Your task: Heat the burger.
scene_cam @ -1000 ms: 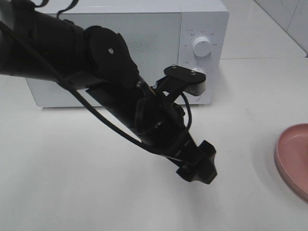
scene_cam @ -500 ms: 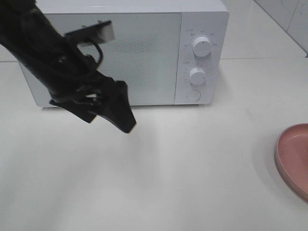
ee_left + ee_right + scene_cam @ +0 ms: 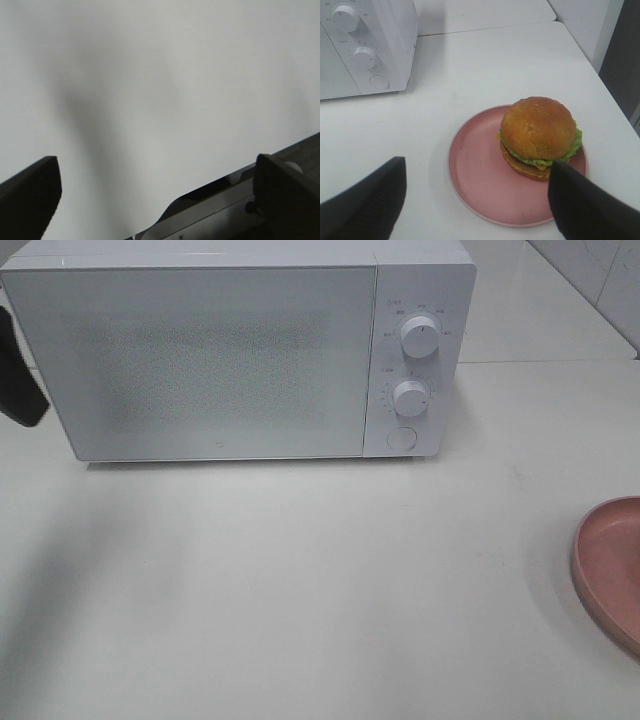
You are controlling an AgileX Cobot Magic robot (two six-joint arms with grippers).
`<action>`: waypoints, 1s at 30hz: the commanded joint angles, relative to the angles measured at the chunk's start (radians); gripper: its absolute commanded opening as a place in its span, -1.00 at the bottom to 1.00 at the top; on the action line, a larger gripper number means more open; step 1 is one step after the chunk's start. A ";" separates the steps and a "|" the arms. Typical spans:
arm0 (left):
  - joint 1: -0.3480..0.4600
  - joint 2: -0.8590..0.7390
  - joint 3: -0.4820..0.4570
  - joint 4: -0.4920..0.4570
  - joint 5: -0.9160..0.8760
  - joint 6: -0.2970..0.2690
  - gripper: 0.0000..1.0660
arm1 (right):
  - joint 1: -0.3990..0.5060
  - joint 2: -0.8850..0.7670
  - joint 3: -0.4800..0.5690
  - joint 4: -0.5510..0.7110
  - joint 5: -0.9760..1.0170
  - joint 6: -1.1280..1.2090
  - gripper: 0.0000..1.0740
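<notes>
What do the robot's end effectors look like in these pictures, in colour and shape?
Both are black. The left end effector has two broad, matte fingers with blunt, angular tips; no cables or markings show. The right end effector has the same dark, wedge-like fingers with a slightly textured surface. In the high view only a small black piece of the left arm appears at the edge.
</notes>
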 commanded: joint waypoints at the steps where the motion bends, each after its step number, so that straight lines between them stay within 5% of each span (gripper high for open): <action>1: 0.081 -0.065 0.004 0.045 0.086 -0.043 0.81 | -0.007 -0.027 0.001 -0.004 -0.005 -0.006 0.41; 11: 0.107 -0.226 0.082 0.120 0.085 -0.086 0.81 | -0.007 -0.027 0.001 -0.004 -0.005 -0.006 0.41; 19: 0.107 -0.478 0.341 0.206 0.016 -0.133 0.81 | -0.007 -0.027 0.001 -0.004 -0.005 -0.006 0.41; 30: 0.107 -0.805 0.586 0.210 -0.100 -0.158 0.81 | -0.007 -0.027 0.001 -0.004 -0.005 -0.006 0.41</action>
